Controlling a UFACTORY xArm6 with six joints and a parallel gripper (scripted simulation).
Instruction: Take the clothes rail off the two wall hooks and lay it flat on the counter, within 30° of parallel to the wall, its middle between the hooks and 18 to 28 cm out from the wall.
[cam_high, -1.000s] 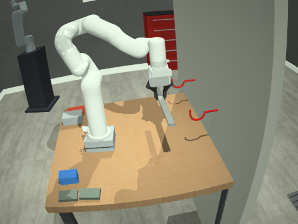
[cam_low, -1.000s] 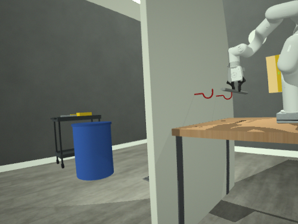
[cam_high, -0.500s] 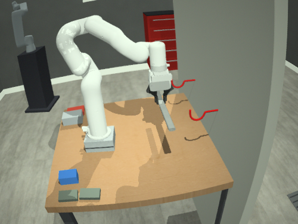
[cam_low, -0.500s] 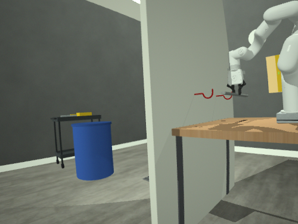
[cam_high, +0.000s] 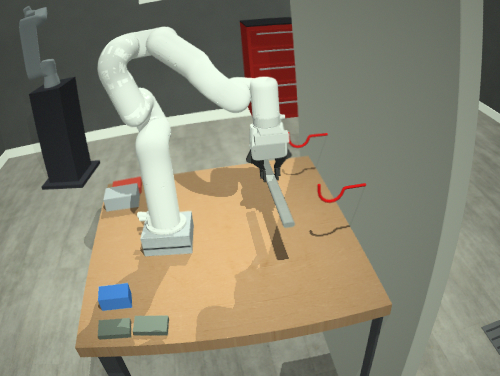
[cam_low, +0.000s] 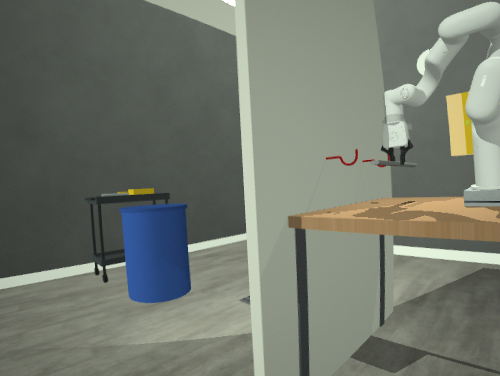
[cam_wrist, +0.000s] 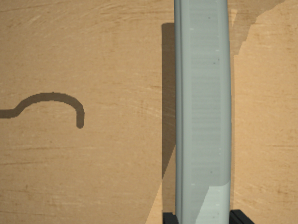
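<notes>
Top view: wooden counter (cam_high: 310, 300) on grey floor; gripper (cam_high: 270, 171) clamped near the middle of grey clothes rail (cam_high: 281, 202), held in air off red wall hooks (cam_high: 340, 191), at 3 o'clock. Blue block (cam_high: 114, 296) at 8 o'clock.

Exterior view: rail roughly level above counter, possibly near hook height. Blue barrel (cam_low: 156, 252), black cart (cam_low: 94, 220) at 9 o'clock.

Wrist view: rail over wood grain, hook shadow (cam_wrist: 55, 104) at 9 o'clock.

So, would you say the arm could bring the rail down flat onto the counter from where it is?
Probably yes. The gripper holds the rail near its middle, above bare counter, already off both hooks; nothing lies beneath it.
</notes>
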